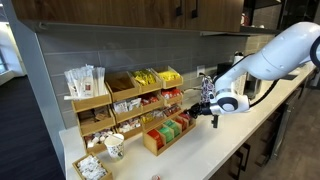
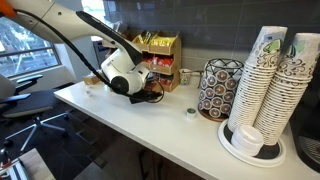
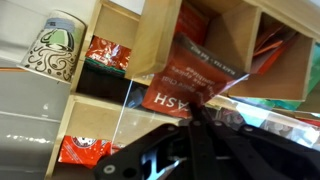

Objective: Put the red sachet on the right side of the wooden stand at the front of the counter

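In an exterior view the pincer hangs over the counter. The stand sits just below and beside it, and the rack is behind. The sachet is too small to make out here.

In an exterior view the pincer is low in front of the rack; its jaws are hidden.

In the wrist view the pincer is clamped on the sachet, a flat, glossy dark-red packet with white lettering. It is tilted and sticks out ahead of the fingertips toward the stand's compartments. A cup stands off to one side.
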Controlling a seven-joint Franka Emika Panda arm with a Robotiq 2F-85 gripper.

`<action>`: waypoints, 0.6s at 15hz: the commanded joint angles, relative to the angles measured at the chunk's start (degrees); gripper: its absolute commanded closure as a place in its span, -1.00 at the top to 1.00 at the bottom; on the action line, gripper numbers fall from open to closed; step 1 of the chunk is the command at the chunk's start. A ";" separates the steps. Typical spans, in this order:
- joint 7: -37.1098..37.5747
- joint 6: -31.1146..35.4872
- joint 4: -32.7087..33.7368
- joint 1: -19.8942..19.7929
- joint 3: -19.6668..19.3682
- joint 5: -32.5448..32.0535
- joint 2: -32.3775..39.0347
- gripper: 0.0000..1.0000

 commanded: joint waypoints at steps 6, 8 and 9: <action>-2.64 -1.33 2.83 5.04 -5.55 2.24 2.77 -1.00; -2.62 -1.28 2.72 5.90 -6.21 2.09 3.26 -1.00; -2.59 -1.27 2.76 6.33 -6.63 2.03 3.52 -1.00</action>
